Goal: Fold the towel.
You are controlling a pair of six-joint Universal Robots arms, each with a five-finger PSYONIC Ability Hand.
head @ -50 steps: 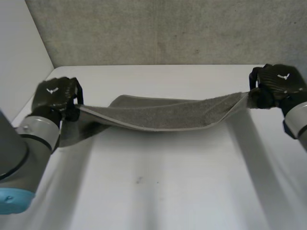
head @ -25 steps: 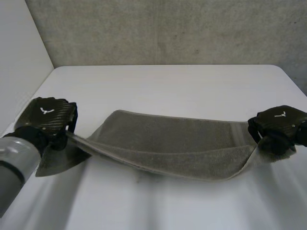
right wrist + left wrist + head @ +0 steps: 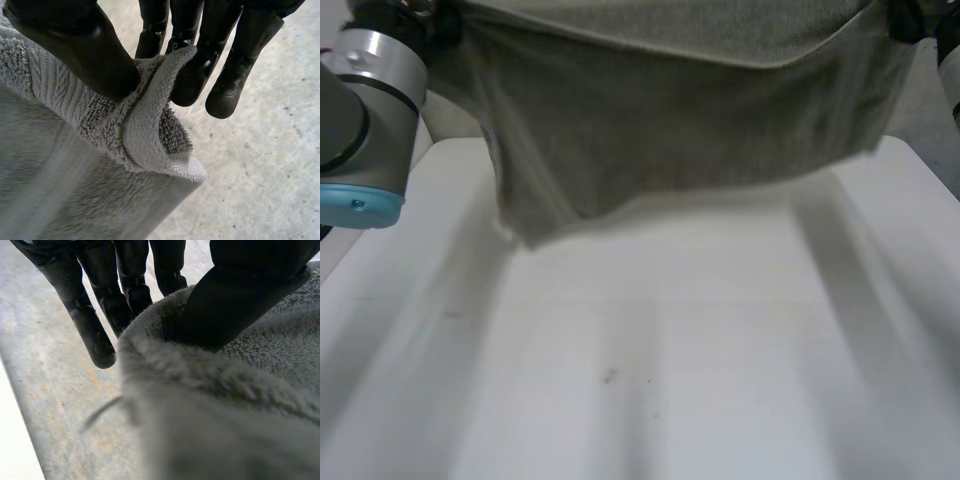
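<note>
The grey towel point(image 3: 670, 130) hangs spread in the air above the white table point(image 3: 680, 360), its lower edge loose and swinging. My left hand point(image 3: 395, 10) holds its upper left corner and my right hand point(image 3: 918, 15) its upper right corner. In the left wrist view the thumb point(image 3: 235, 295) presses the towel's edge point(image 3: 225, 415) against the fingers point(image 3: 90, 325) behind it. The right wrist view has the thumb point(image 3: 85, 45) and fingers point(image 3: 195, 75) pinching a folded corner of the towel point(image 3: 100, 175).
My left arm point(image 3: 360, 110), with its grey joint and blue cap, stands at the table's left side. A grey concrete wall point(image 3: 260, 165) rises behind the table. A small dark speck point(image 3: 609, 377) marks the tabletop.
Both hands have raised the towel off the table, up and away from the camera. It lay sagging between them near the tabletop and now hangs high.
</note>
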